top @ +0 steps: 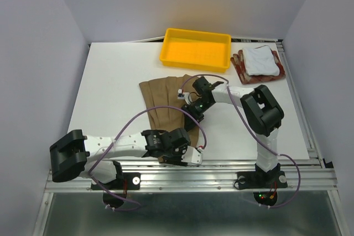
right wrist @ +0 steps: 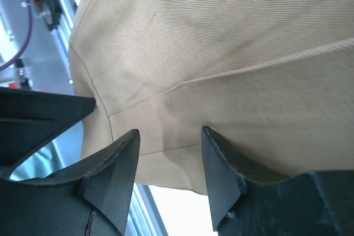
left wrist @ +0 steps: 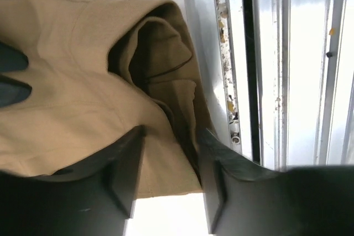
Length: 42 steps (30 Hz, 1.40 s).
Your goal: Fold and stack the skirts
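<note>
White tabletop [top: 110, 81] carries the tan skirt [top: 160, 89], from centre to the 6 o'clock edge. Left end effector [left wrist: 171, 131] and right end effector [right wrist: 168, 131] stand spread over it, pinching nothing. Better each bites one edge fully, then both lift together.

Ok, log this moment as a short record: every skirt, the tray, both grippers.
tan skirt: spread mid-table, one end bunched at the near edge
white skirt: folded, lying on the checked skirt
checked skirt: folded, far right, beside the yellow tray
yellow tray: far edge, centre
left gripper: open, over the tan skirt's bunched near end
right gripper: open, over the tan skirt's middle
stack: two skirts stacked; tan one not yet folded
</note>
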Motion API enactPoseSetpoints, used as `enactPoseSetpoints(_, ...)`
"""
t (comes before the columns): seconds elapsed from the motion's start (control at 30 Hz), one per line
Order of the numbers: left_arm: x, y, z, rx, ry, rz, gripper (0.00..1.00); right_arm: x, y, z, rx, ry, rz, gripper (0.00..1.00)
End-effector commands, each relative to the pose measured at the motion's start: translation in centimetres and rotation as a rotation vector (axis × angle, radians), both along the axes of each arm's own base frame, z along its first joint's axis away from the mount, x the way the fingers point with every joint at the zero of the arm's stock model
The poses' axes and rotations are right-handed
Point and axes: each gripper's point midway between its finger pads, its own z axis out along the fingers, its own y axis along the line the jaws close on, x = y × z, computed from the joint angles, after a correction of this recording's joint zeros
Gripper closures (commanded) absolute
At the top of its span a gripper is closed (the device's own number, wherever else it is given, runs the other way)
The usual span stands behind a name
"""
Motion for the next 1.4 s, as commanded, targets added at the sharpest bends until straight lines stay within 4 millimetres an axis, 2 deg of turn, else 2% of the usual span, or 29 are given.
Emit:
enactPoseSetpoints(0.0,-0.1,-1.3,1.9,-0.060,-0.008,-0.037,0.36,-0.9,-0.4,-1.8,-0.030,0.041,0.032,0.46)
enactPoseSetpoints(0.07,-0.1,-1.2,1.8,-0.059,-0.005,-0.028,0.35,-0.7,-0.2,-2.5,-0.029,0.052,0.026,0.47)
enactPoseSetpoints(0.1,-0.1,-1.3,1.9,-0.066,-0.002,-0.022,0.18,-0.7,0.0,-2.6,-0.028,0.056,0.023,0.48)
enactPoseSetpoints(0.2,-0.2,-1.6,1.5,-0.070,0.006,-0.011,0.17,-1.1,0.6,-3.1,-0.026,0.065,0.031,0.48)
enactPoseSetpoints(0.27,0.0,-1.7,0.4,-0.051,-0.001,0.016,0.16,-0.9,0.5,-3.6,-0.045,0.057,0.014,0.48)
enactPoseSetpoints(0.33,-0.2,-1.2,-1.5,0.003,0.012,0.024,0.16,-0.6,0.3,-4.3,-0.070,0.046,0.004,0.48)
enactPoseSetpoints(0.43,-0.7,-0.4,-3.7,0.068,0.020,0.009,0.17,-0.3,-0.3,-6.2,-0.137,0.042,-0.018,0.48)
enactPoseSetpoints(0.53,-1.4,0.4,-5.1,0.109,0.028,-0.002,0.18,0.2,-0.5,-7.3,-0.178,0.032,-0.050,0.48)
enactPoseSetpoints(0.73,-0.6,0.7,-6.1,0.144,-0.028,0.056,0.18,1.5,-0.6,-9.0,-0.240,0.011,-0.097,0.52)
enactPoseSetpoints(0.77,-0.1,0.8,-6.0,0.146,-0.050,0.092,0.19,1.5,-0.6,-9.2,-0.240,0.011,-0.097,0.52)
enactPoseSetpoints(0.8,0.1,0.6,-6.0,0.143,-0.059,0.105,0.28,1.5,-0.5,-9.1,-0.236,0.014,-0.097,0.52)
enactPoseSetpoints(0.83,0.3,0.5,-5.8,0.139,-0.068,0.114,0.33,1.5,-0.5,-9.0,-0.234,0.013,-0.097,0.52)
enactPoseSetpoints(0.9,0.6,0.7,-5.4,0.141,-0.087,0.122,0.55,1.5,-0.6,-8.9,-0.235,0.005,-0.093,0.52)
enactPoseSetpoints(0.97,0.5,0.5,-4.7,0.132,-0.079,0.114,0.67,1.6,-0.6,-8.4,-0.226,-0.011,-0.088,0.52)
enactPoseSetpoints(1.0,0.2,0.9,-4.5,0.149,-0.065,0.101,0.70,1.5,-0.6,-8.3,-0.224,-0.011,-0.087,0.52)
enactPoseSetpoints(1.03,-0.1,1.0,-4.2,0.153,-0.053,0.091,0.69,1.6,-0.6,-8.1,-0.219,-0.016,-0.085,0.52)
enactPoseSetpoints(1.17,-1.7,0.2,-2.2,0.101,0.024,0.032,0.71,1.8,-0.2,-7.1,-0.189,-0.030,-0.078,0.52)
enactPoseSetpoints(1.27,-2.3,-0.1,-0.7,0.092,0.047,-0.013,0.79,2.0,0.2,-5.9,-0.154,-0.049,-0.062,0.52)
enactPoseSetpoints(1.37,-3.0,-0.2,1.0,0.076,0.084,-0.060,0.88,2.5,0.9,-3.7,-0.103,-0.082,-0.050,0.50)
